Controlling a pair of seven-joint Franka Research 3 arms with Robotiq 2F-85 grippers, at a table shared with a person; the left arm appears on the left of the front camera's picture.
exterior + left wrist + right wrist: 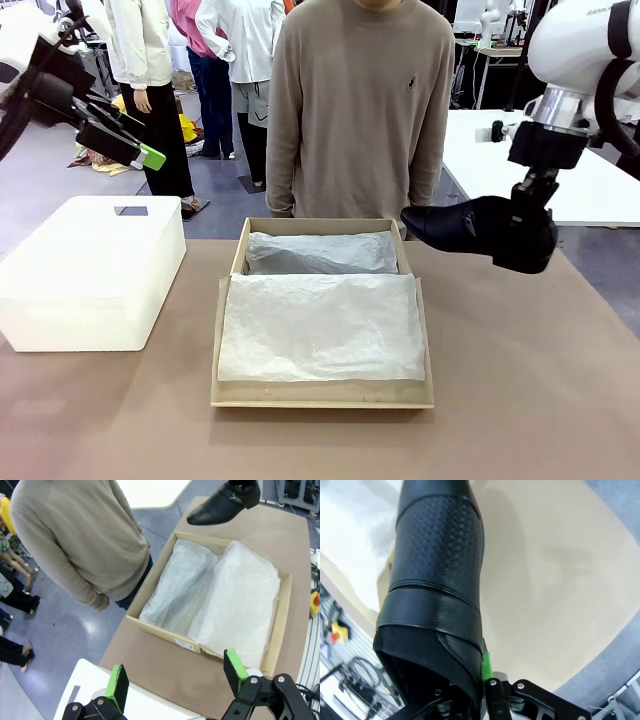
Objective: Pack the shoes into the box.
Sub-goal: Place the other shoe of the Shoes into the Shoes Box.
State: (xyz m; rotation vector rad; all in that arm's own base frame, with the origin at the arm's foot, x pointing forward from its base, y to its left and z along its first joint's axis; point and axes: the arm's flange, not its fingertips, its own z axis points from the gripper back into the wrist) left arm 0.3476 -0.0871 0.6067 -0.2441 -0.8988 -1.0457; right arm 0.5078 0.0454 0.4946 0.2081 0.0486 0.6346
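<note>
This is looking like a robotics lab hall: a brown matte table [520,400] is standing on a grey-blue floor [225,195], a white-topped bench [475,165] is sitting at two o'clock, and a yellow box with a red stop button [315,604] is lying at three o'clock in the left wrist view.

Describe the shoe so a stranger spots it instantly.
Find the brown table with the open cardboard box at its middle. By the box's far right corner, the right hand holds a shoe in the air. It is glossy black and pointed, unlike the pale tissue nearby.
</note>
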